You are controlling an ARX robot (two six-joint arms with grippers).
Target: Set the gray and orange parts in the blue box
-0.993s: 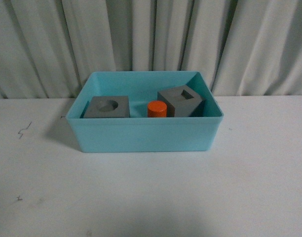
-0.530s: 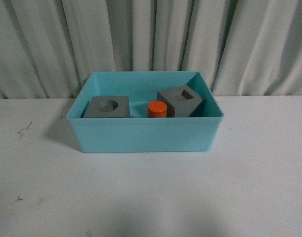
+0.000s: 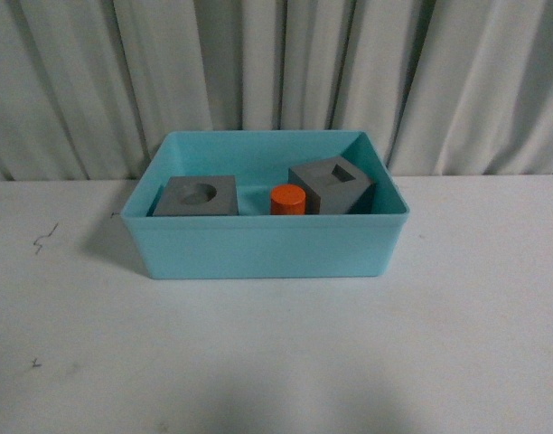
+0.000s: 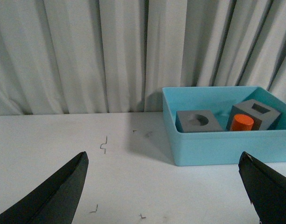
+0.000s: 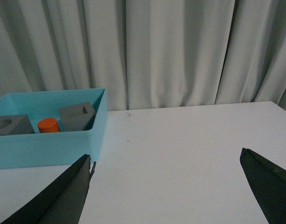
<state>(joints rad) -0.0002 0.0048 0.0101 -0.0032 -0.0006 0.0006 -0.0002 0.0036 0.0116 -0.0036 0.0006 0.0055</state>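
**Three parts in the tub, both claws empty**

My left claw (image 4: 164, 186) hovers well above the white worktop (image 3: 276, 353), its two dark fingers spread wide apart with nothing between them, facing the light turquoise rectangular plastic box (image 3: 263, 244) from well back. My right claw (image 5: 168, 186) does the same on the other side, also wide open and empty. Neither arm shows in the front view.

Inside the box I count three parts: one matte gray cube with a round recess (image 3: 197, 196) at the left, one matte gray cube with a square recess (image 3: 331, 185) at the right, tilted, and one small orange cylinder (image 3: 287, 199) between them, upright, just beside the tilted cube. Pale pleated curtains (image 3: 276, 72) hang behind.
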